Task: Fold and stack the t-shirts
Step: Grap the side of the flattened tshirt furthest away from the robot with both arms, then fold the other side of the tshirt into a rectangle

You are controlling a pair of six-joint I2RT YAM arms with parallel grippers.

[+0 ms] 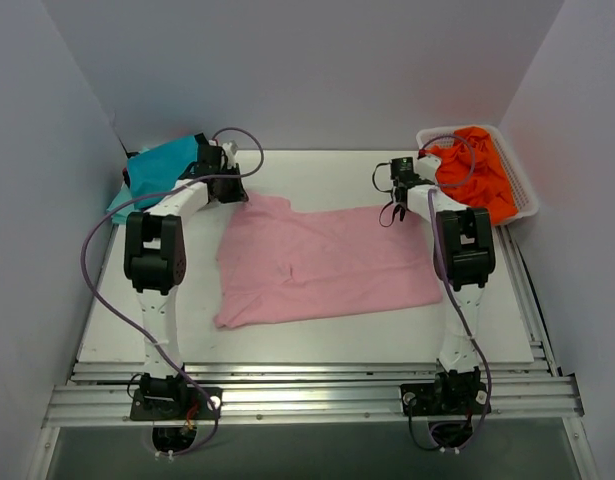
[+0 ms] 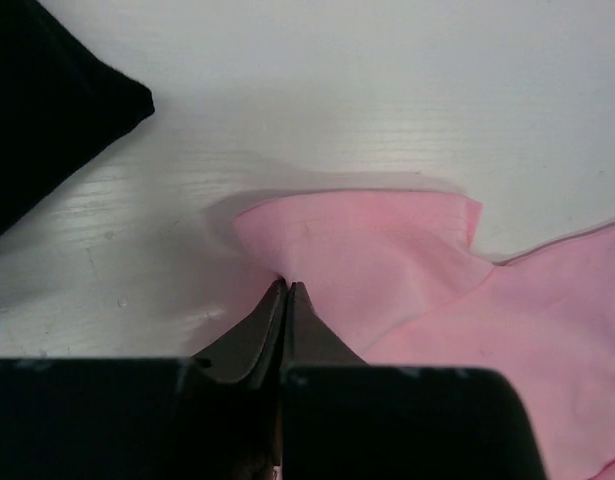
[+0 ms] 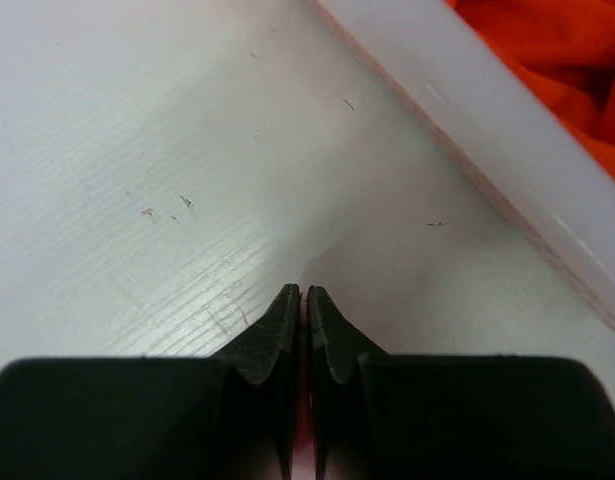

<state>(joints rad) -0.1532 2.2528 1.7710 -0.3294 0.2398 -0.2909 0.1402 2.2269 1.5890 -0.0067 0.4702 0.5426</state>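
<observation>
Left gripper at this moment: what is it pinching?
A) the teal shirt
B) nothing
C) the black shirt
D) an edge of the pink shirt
D: in the left wrist view the left gripper has its jaws closed on a raised fold at the edge of the pink shirt, while the black shirt lies apart at the upper left.

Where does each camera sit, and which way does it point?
Top external: above and behind the arms, looking down on the table and pink t-shirt; both arms show.
Left wrist: on the left arm, facing along the left gripper, shut on the pink t-shirt.
Right wrist: on the right arm, facing past the shut right gripper toward the basket.
Shared: top and left wrist show the pink t-shirt.
</observation>
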